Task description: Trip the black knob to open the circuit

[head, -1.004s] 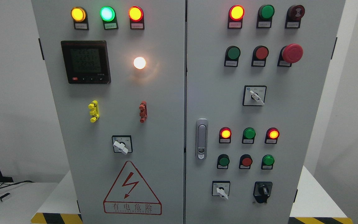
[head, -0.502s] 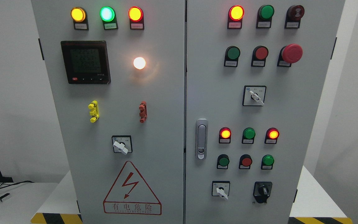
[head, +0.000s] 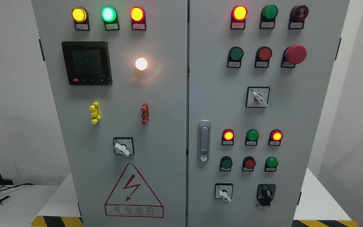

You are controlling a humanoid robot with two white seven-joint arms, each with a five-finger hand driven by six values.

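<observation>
The black knob sits on a black plate at the lower right of the grey cabinet's right door, its handle pointing roughly up. Above it are a green button, a red button and another green button. A white selector switch is to its left. Neither of my hands shows in the head view.
The left door carries a digital meter, lit lamps, a white selector and a red warning triangle. A silver door latch is at the middle. A red mushroom stop button is upper right. A desk with cables stands at lower left.
The view has shifted very slightly. The meter's digits have changed. A small pale object on the left desk still looks pale. No hand has come into view.
</observation>
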